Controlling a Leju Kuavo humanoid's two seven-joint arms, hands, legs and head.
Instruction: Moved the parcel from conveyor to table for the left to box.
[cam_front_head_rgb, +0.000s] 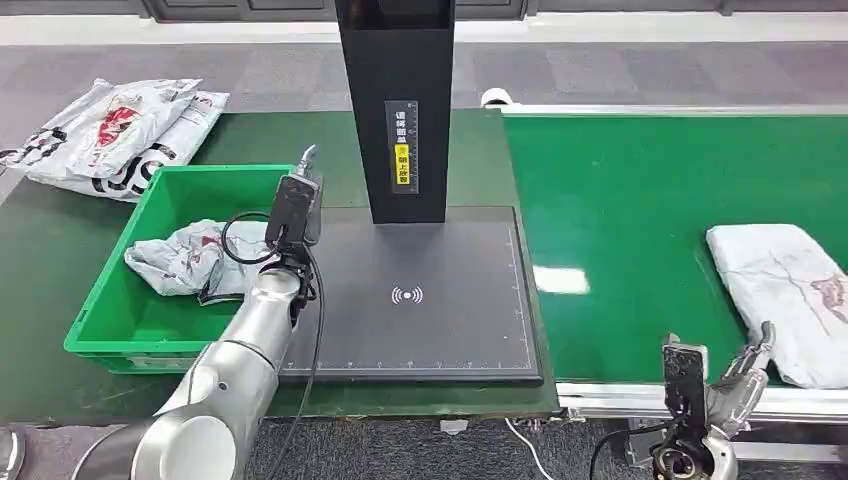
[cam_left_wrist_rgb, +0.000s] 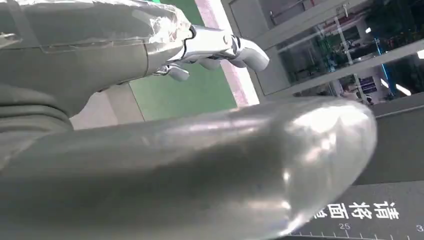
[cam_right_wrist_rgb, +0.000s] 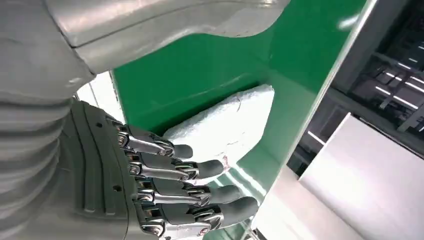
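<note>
Parcel lay flat on the green conveyor, right side of the head view, near the belt's front rail. Not yet lifted.

Right hand sat low at lower right, just beside the parcel's near corner; contact could not be confirmed. In the right wrist view its fingers were spread and slightly curled, nothing in them, the parcel just beyond the tips.

Left hand was raised at centre left, over the inner edge of the green box. Fingers apart in the left wrist view, nothing held, so far as could be seen.

Box already held one crumpled bag. More bags were piled at upper left on the desk. Black scanner pad lay at centre, with its post behind.

Judged step: the reach, ahead of the first grasp. Next move likely calls for the right hand to go over the parcel's near edge, close on the soft wrap, lift clear of the rail, and carry it left onto the pad. Slack plastic may slip or sag.
</note>
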